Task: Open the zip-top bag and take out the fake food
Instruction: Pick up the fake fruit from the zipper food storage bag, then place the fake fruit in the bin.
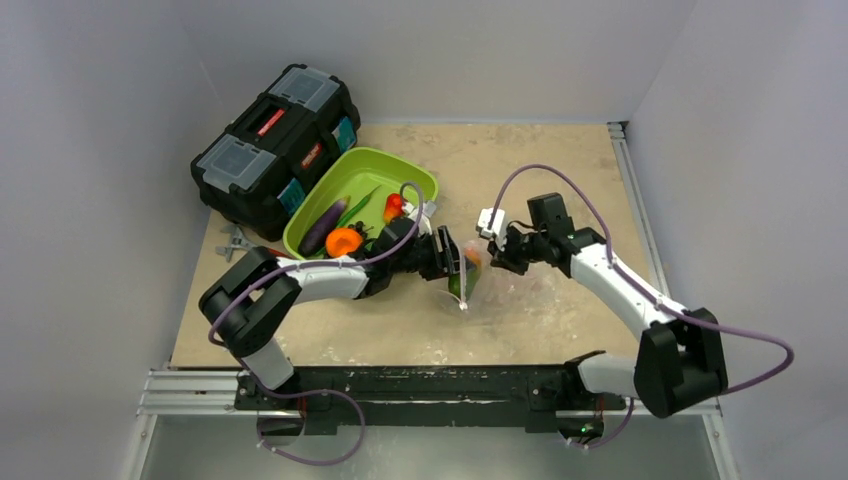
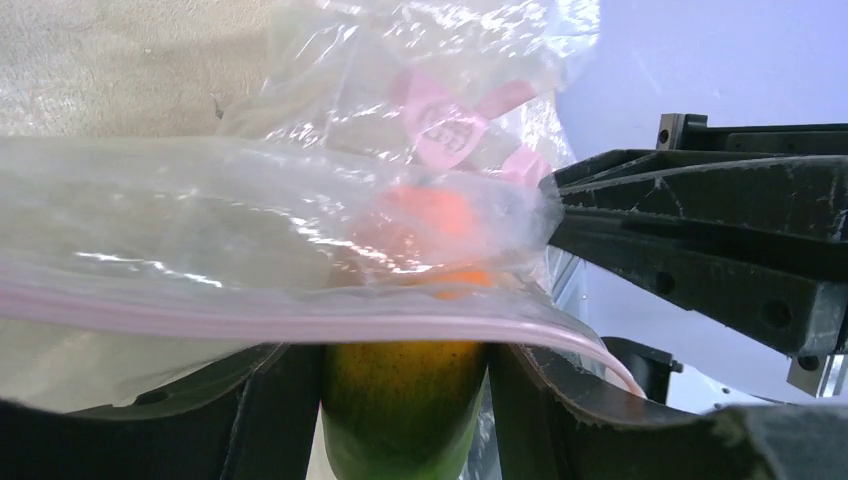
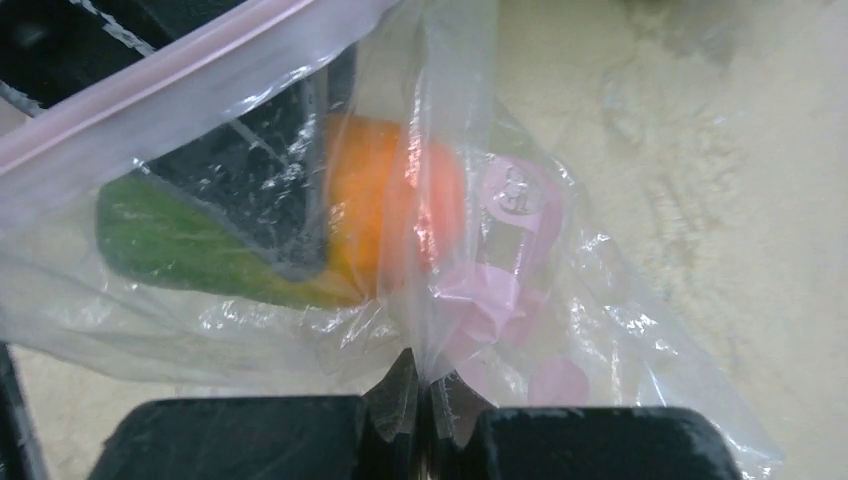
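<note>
Orange-green mango (image 3: 375,220) clamped in L end effector (image 2: 405,420), green end nearward; R end effector (image 3: 413,400) pinching zip-top bag (image 3: 620,340).

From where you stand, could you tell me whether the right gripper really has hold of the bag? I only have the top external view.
Observer: Yes. The right wrist view shows the right gripper shut on a fold of the zip-top bag.
Operator: Thank you. What does the left gripper have?
Observer: In the left wrist view, the left gripper has the orange-green mango between its fingers.
Operator: Is the mango out of the bag?
Observer: Not yet. Its orange end sits behind the plastic, past the pink zip strip.
</note>
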Controlling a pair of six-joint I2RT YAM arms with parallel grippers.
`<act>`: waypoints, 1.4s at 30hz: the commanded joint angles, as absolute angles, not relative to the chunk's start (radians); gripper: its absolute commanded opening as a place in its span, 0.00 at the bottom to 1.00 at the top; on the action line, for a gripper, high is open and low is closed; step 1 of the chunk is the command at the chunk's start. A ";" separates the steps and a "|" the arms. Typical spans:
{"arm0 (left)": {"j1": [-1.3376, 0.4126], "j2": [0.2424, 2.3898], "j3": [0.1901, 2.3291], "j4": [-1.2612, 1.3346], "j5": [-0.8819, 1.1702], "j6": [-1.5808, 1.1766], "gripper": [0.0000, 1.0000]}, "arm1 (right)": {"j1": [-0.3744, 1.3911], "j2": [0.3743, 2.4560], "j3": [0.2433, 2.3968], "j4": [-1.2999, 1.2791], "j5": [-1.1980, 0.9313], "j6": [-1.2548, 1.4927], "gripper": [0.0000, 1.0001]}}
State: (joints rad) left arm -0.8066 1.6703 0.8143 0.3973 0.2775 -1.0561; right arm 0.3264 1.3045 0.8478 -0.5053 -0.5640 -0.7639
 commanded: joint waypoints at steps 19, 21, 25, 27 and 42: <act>-0.725 1.513 0.603 0.748 0.372 -1.178 0.00 | 0.309 1.237 0.797 -0.195 -0.280 -0.615 0.00; -0.718 1.496 0.582 0.765 0.378 -1.182 0.00 | 0.306 1.240 0.796 -0.202 -0.291 -0.620 0.00; -0.701 1.416 0.562 0.681 0.361 -1.131 0.00 | 0.302 1.252 0.802 -0.229 -0.315 -0.648 0.00; -0.686 1.354 0.560 0.604 0.343 -1.094 0.00 | 0.300 1.258 0.808 -0.240 -0.317 -0.656 0.00; -0.330 1.269 0.797 -0.059 0.282 -0.721 0.00 | 0.266 1.229 0.812 -0.285 -0.351 -0.706 0.00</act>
State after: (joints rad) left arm -0.3931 1.2007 0.6743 0.1055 0.3012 -0.8715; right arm 0.2737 1.2598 0.7979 -0.2817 -0.3199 -0.6891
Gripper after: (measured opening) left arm 0.545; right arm 0.005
